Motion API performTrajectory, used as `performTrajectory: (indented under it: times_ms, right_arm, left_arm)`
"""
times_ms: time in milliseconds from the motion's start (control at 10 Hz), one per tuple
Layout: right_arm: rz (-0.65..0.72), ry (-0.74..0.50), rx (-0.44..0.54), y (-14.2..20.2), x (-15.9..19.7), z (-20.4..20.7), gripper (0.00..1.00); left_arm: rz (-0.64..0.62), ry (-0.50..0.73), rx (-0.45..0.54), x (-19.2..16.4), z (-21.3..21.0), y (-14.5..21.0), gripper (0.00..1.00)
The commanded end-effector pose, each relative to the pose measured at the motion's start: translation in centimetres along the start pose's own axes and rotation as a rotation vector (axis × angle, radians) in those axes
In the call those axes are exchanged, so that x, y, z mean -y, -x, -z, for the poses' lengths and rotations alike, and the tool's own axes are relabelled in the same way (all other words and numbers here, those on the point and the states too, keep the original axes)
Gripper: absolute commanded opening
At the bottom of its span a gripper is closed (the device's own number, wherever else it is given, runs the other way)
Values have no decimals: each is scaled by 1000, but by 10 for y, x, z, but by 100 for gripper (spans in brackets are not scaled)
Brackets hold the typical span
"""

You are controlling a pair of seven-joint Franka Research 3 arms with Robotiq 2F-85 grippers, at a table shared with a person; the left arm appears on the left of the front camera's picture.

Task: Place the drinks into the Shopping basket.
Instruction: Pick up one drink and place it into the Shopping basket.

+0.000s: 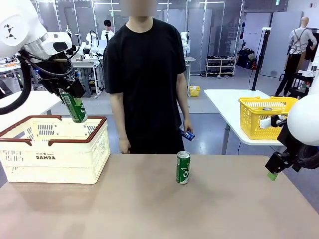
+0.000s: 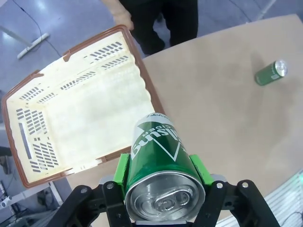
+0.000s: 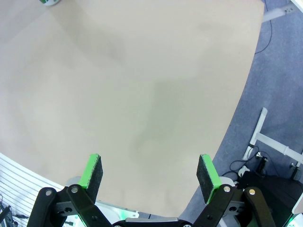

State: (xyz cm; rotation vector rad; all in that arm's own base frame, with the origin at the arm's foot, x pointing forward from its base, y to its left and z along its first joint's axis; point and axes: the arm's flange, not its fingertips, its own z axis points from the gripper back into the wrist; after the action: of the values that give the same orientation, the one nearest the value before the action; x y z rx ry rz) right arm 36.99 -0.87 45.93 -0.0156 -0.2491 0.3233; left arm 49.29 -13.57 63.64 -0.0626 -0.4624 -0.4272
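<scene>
The left end effector [image 1: 71, 93] pinches a green can [image 1: 75, 106] between its pads, holding it tilted in the air above the rim of the cream shopping basket [image 1: 50, 160], whose ribbed floor is in plain sight. A second green can [image 1: 183, 168] stands upright on the table [image 1: 149, 209], well apart from the basket. The person's hand [image 1: 185, 128] holds a blue can [image 1: 189, 135]. The right end effector [image 3: 149, 172] hangs spread wide over the table's edge.

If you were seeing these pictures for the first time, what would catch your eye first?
The left gripper holds a green can tilted above the cream shopping basket. A second green can stands on the table, and the person's hand holds a blue can beyond it.
</scene>
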Motion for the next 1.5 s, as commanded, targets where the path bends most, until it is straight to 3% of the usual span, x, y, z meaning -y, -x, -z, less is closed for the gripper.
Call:
performTrajectory:
  times_ms: [0, 400, 800, 1400]
  right_arm:
    - [-14, -2, -3, 1, 1, -1, 100]
    - [-14, -2, -3, 1, 1, -1, 100]
    - [-14, -2, -3, 1, 1, -1, 100]
    - [-14, -2, -3, 1, 1, -1, 100]
  left_arm:
    - [-15, -40, -14, -17, 3, -2, 60]
    - [-222, -67, -122, -95, 44, -1, 60]
    - [-359, -42, -140, -173, 92, 5, 60]
    - [-409, 36, -213, -226, 160, 12, 60]
